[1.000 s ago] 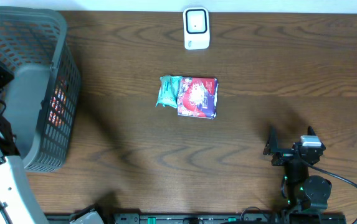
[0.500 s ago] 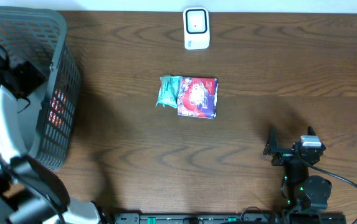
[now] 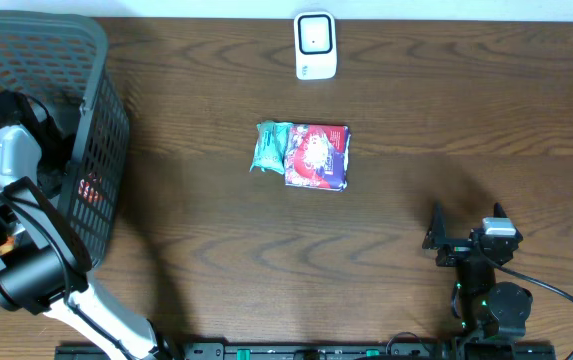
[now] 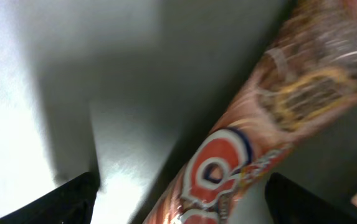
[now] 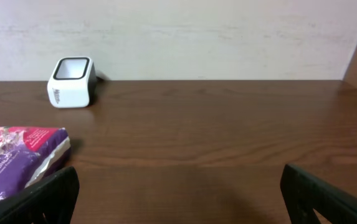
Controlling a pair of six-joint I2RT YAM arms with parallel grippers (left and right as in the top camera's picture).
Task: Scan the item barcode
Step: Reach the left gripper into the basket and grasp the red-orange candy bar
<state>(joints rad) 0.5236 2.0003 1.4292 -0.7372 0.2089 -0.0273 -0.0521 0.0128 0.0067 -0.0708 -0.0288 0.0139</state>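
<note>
The left arm has swung over the rim of the grey basket (image 3: 101,110) at the table's (image 3: 216,250) left end and now reaches down inside it; a second ago it was already over the left part of the basket. On the way, the left tool (image 4: 190,198) went from nearly pressed together to spread wide. In the left wrist view its two dark fingers (image 4: 72,194) sit at the bottom corners of the picture, well apart. An orange and red snack packet (image 4: 228,162) lies slantwise on the basket floor, running between them. Nothing is pinched yet, and blur hides whether the fingers touch the packet.

This looks like the start of a pick: the packet has to be grasped and lifted out before its barcode can face the white scanner (image 3: 315,45), which stands at the far edge of the table, well apart from the basket. Where the barcode sits on the packet cannot be made out.

The teal packet (image 3: 269,147) and the purple packet (image 3: 318,158) beside it have not moved from mid-table. The right tool (image 3: 466,237) rests spread and empty at the near right, unchanged.
</note>
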